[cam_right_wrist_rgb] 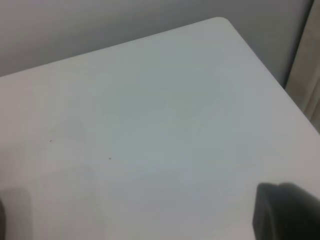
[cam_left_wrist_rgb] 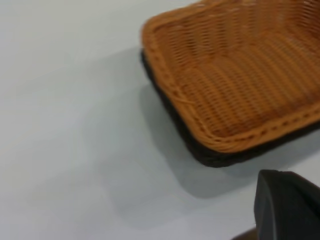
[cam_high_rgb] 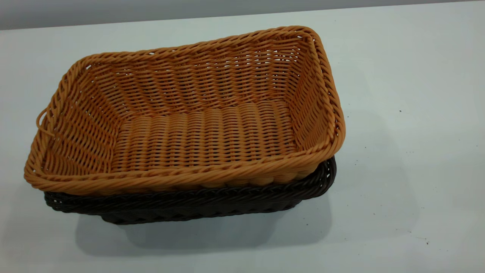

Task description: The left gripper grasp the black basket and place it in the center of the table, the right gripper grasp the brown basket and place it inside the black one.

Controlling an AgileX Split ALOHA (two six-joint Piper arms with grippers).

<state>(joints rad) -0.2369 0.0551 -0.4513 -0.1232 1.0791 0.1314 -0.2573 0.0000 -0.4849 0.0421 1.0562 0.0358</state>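
The brown basket (cam_high_rgb: 204, 132) sits nested inside the black basket (cam_high_rgb: 189, 206) on the white table (cam_high_rgb: 398, 113), slightly skewed so the black rim shows along the near side and right corner. Neither gripper shows in the exterior view. In the left wrist view the stacked brown basket (cam_left_wrist_rgb: 240, 85) and black basket (cam_left_wrist_rgb: 210, 155) lie ahead, apart from my left gripper (cam_left_wrist_rgb: 145, 215); only one of its fingers (cam_left_wrist_rgb: 287, 207) shows, far to the side, holding nothing. My right gripper (cam_right_wrist_rgb: 132, 212) hangs over bare table (cam_right_wrist_rgb: 150, 125), open and empty, with one finger (cam_right_wrist_rgb: 287, 212) in view.
The right wrist view shows the table's rounded corner (cam_right_wrist_rgb: 220, 21) and its edge, with a grey wall beyond. A few dark specks (cam_high_rgb: 400, 111) dot the tabletop to the right of the baskets.
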